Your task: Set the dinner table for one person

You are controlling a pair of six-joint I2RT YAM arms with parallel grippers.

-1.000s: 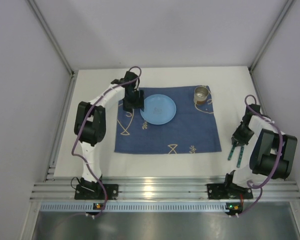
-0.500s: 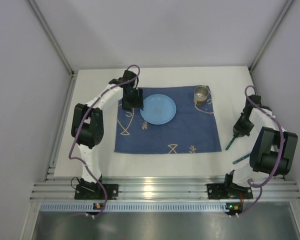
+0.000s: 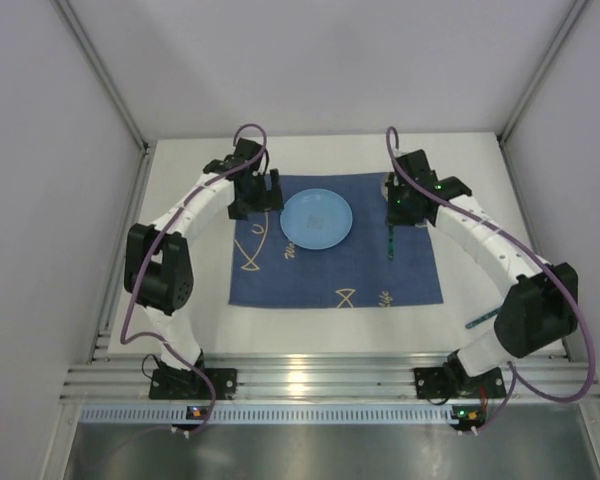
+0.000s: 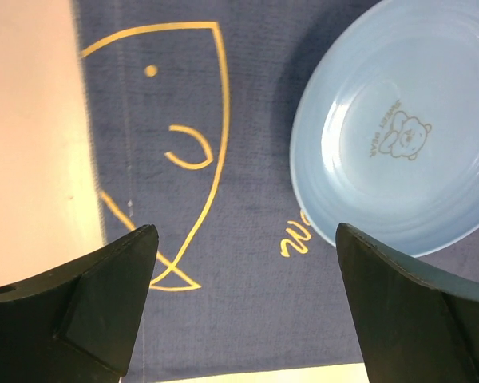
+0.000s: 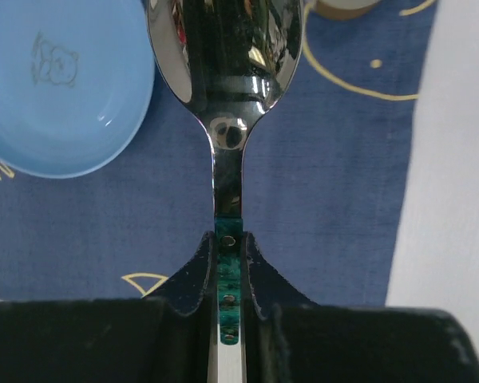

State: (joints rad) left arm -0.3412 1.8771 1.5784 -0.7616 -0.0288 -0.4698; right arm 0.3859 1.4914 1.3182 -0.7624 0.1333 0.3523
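the white bench [image 3: 180, 310] lies under everything, with the fish-patterned mat [image 3: 330, 275] directly beneath both sets of fingers. your right fingers [image 3: 393, 215] are clamped on the green-handled spoon [image 5: 223, 48]; lower it flat onto the mat beside the blue plate [image 3: 317, 218], clear of its rim, then release. left fingers [image 3: 267, 195] stand wide apart, empty. the plate's print seems to read "sweet bear".

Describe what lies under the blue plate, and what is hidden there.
The blue plate rests on the dark blue fish-patterned mat, which lies on the white table. Whatever is on the mat directly beneath the plate is covered.
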